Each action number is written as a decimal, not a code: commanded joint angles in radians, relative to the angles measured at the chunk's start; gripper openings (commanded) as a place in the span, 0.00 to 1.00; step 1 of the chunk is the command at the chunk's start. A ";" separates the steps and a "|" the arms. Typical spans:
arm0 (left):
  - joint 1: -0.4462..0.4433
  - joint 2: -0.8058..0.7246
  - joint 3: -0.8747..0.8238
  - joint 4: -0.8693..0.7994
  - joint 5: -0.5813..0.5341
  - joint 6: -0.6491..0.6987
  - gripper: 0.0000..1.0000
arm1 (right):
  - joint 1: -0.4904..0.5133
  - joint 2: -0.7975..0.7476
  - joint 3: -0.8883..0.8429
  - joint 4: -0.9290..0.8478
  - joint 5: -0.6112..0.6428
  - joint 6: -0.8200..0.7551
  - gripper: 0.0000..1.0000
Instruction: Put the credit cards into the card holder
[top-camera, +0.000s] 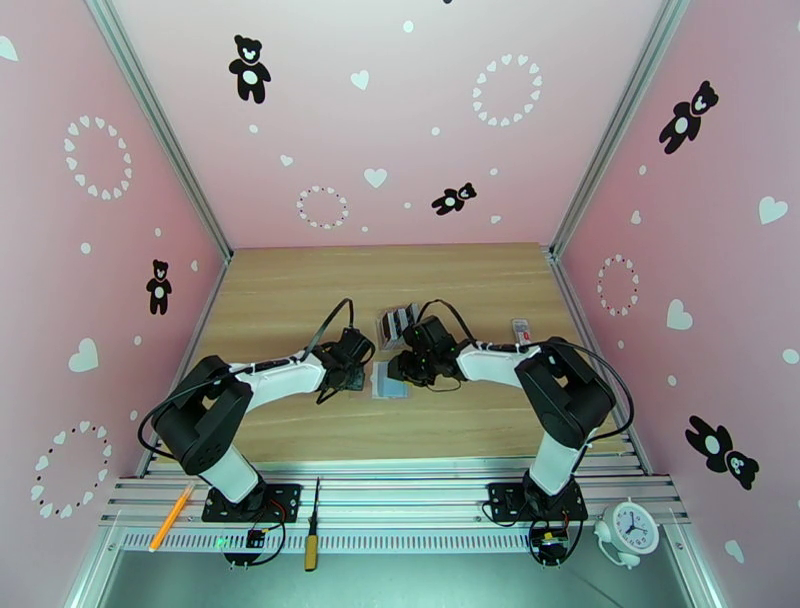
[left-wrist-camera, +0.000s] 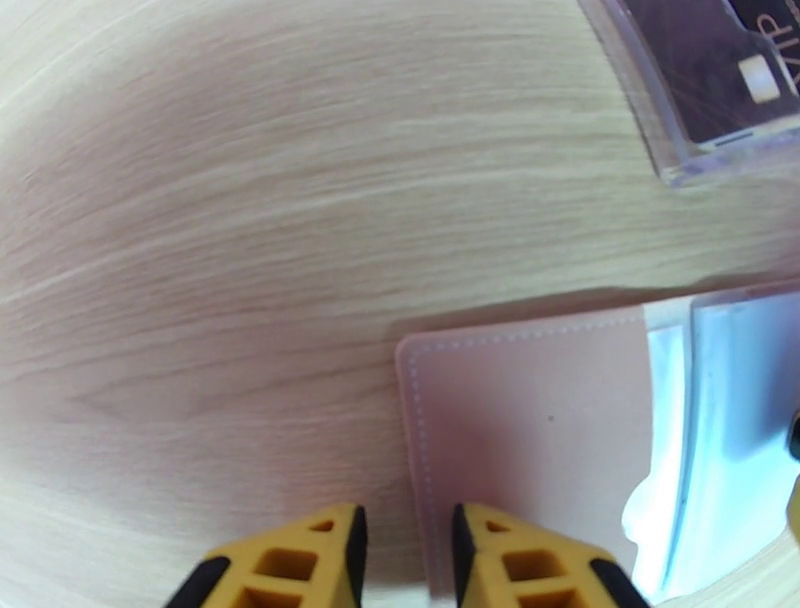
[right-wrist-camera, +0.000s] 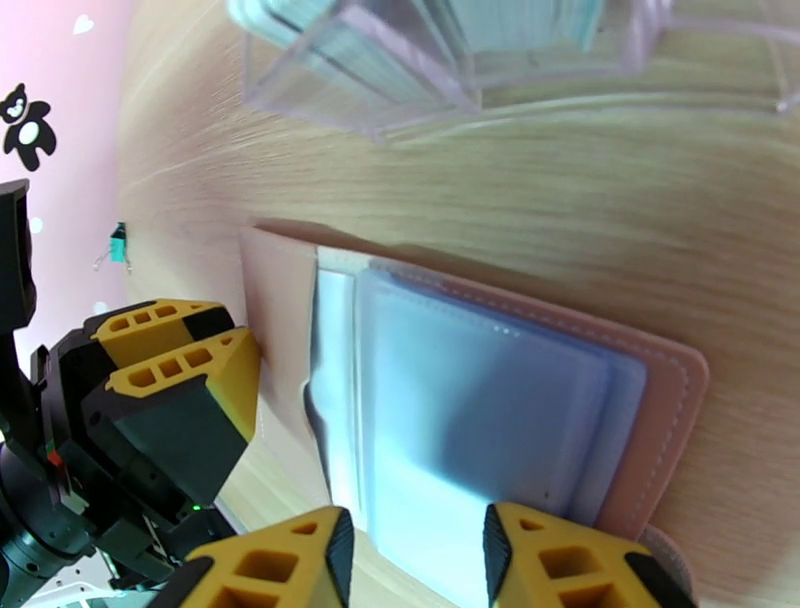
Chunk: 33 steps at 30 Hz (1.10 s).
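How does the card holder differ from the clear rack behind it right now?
The card holder is tan-pink and stitched; the clear rack is see-through plastic. The card holder lies open and flat; the clear rack stands with raised walls. The card holder's bluish sleeves look empty; the clear rack holds dark cards. Both sit on the wooden table.

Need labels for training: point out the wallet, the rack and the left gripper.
wallet (left-wrist-camera: 520, 420): left wrist view, on its pink cover.
rack (right-wrist-camera: 350, 90): right wrist view, on its clear wall.
left gripper (left-wrist-camera: 405, 545): left wrist view, midway between the yellow fingertips.
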 joint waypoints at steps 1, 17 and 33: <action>0.003 -0.015 -0.021 0.006 0.025 0.008 0.30 | -0.005 -0.011 0.050 -0.098 0.054 -0.059 0.40; 0.003 -0.025 0.008 0.006 0.028 0.022 0.29 | 0.009 0.066 0.190 -0.233 0.141 -0.139 0.40; 0.016 -0.030 0.018 0.011 0.063 0.031 0.30 | 0.050 0.114 0.223 -0.245 0.165 -0.151 0.39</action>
